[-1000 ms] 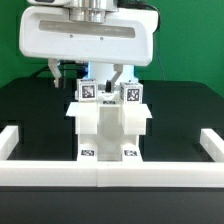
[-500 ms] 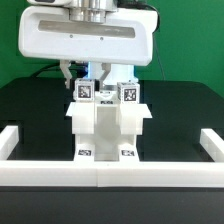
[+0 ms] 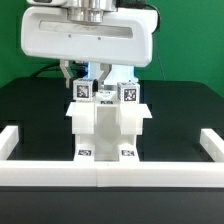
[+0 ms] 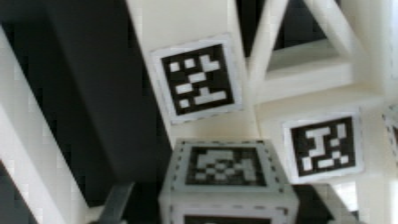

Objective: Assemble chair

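At the near edge of the black surface point(image 3: 40, 120), midway along it, the chair point(image 3: 106, 125) stands upright against the white rail point(image 3: 60, 170), probably so the rail braces it while parts are pressed or screwed in. Going left to right in the exterior view, its two tagged top posts sit side by side, the left post point(image 3: 86, 90) slightly further back under the arm's white housing point(image 3: 88, 40). The gripper point(image 3: 97, 74) hangs just above and behind these posts; its fingers are clenched on the left post. The wrist view shows tagged white chair pieces close up. Compared with a second ago, the gripper has not shifted sideways.
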Available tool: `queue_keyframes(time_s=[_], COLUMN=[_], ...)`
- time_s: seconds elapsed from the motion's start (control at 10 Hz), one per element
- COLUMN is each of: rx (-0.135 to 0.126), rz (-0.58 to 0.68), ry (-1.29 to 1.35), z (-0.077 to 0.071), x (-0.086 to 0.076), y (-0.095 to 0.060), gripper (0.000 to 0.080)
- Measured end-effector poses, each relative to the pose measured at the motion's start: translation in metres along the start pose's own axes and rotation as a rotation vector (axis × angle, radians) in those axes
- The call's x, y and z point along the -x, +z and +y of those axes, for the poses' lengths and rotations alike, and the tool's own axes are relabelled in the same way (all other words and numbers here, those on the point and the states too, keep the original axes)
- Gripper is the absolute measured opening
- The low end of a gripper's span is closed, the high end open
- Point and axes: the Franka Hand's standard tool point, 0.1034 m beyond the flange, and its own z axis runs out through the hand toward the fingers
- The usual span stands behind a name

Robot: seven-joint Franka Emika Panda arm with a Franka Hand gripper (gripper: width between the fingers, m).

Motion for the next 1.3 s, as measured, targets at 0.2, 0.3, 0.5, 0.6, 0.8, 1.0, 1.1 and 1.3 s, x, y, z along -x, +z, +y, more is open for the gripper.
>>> queue_keyframes(time_s=[0.2, 0.3, 0.5, 0.6, 0.8, 1.0, 1.1, 1.3], rx=[0.000, 0.000, 0.000, 0.000, 0.000, -0.001, -0.001, -0.001], rz=[0.000, 0.000, 0.000, 0.000, -0.001, -0.001, -0.001, -0.002], ry=[0.130, 0.174, 0.318, 0.363, 0.509, 0.633, 0.688, 0.827], z=[-0.0002, -0.0003, -0.0006, -0.0007, -0.0012, -0.0015, -0.0015, -0.0019], x=[0.0001, 0.0001, 0.0002, 0.0002, 0.0004, 0.0006, 0.0006, 0.0008], y=[0.0000, 0.0001, 0.0001, 0.0002, 0.0003, 0.0005, 0.0005, 0.0008], gripper=[0.0287, 0.0287, 0.0287, 0.0287, 0.0287, 0.0287, 0.0287, 0.0287])
